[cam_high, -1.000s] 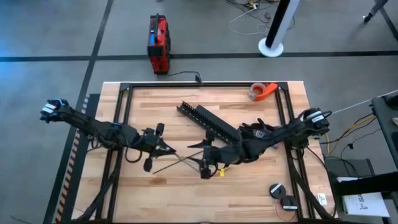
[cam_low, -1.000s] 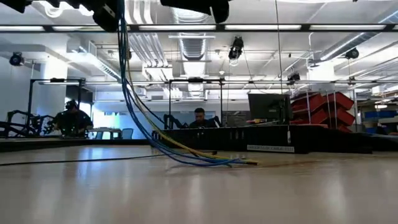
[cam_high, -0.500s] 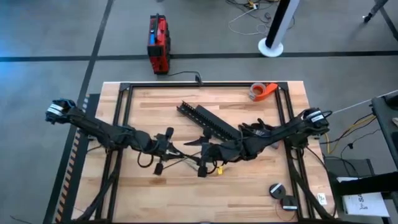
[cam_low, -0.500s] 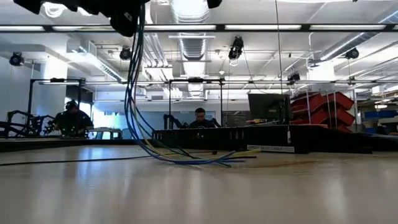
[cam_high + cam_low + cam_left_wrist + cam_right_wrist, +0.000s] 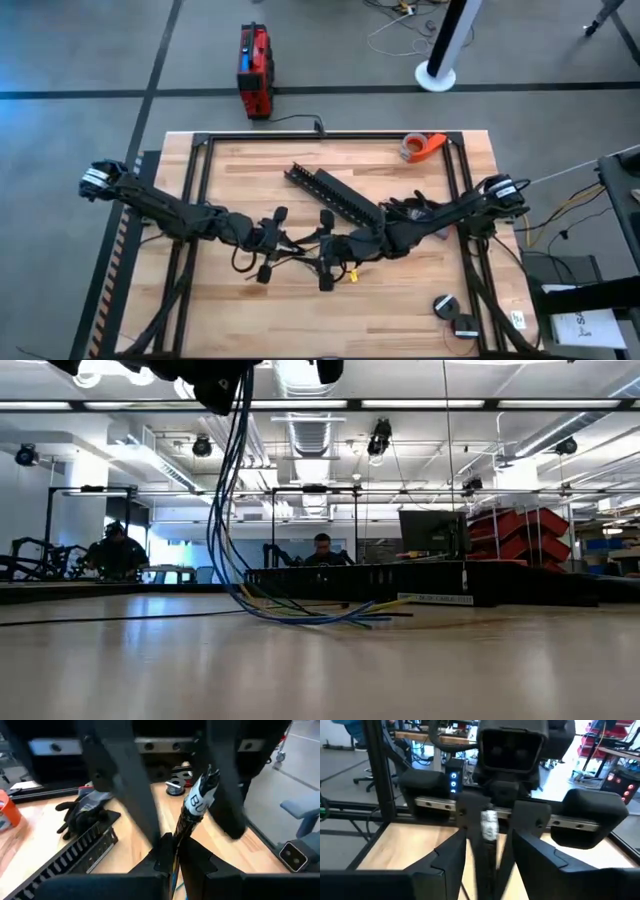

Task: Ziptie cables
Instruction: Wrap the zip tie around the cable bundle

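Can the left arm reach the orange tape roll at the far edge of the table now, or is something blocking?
Probably not directly. The left gripper is shut on the cables mid-table, close to the right gripper. The black slotted rails lie between it and the tape roll, so it would need to release first.

Black slotted rails (image 5: 335, 197) mid-table, orange tape roll (image 5: 421, 146) at far edge, red box (image 5: 254, 69) on floor
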Motion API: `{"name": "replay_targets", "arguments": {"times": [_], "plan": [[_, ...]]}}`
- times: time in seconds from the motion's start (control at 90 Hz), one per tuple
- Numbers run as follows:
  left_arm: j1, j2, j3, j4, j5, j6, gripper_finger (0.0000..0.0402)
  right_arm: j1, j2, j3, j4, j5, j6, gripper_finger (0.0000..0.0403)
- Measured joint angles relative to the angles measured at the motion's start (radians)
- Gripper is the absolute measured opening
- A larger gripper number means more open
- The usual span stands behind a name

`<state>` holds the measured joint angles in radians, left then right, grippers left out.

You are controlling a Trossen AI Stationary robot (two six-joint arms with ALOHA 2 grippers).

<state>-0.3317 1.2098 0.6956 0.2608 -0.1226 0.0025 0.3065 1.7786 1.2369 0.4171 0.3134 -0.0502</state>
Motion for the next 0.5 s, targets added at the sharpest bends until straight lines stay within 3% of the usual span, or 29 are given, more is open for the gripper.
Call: {"name": "replay_targets", "arguments": {"times": [0.111, 0.278, 0.5], "plan": [[0.0, -0.001, 0.0, -0.016, 0.0, 0.005, 0.0007, -0.002, 0.0, 0.0, 0.0, 0.0, 0.0, 0.0111], [0.0, -0.009, 0.008, -0.036, -0.001, 0.015, 0.0007, -0.002, -0.002, 0.0, 0.0, 0.0, -0.013, 0.0017], [0.0, -0.021, 0.014, -0.024, -0.003, 0.025, 0.0013, -0.002, -0.035, 0.0, 0.001, -0.001, -0.021, 0.0006]]}}
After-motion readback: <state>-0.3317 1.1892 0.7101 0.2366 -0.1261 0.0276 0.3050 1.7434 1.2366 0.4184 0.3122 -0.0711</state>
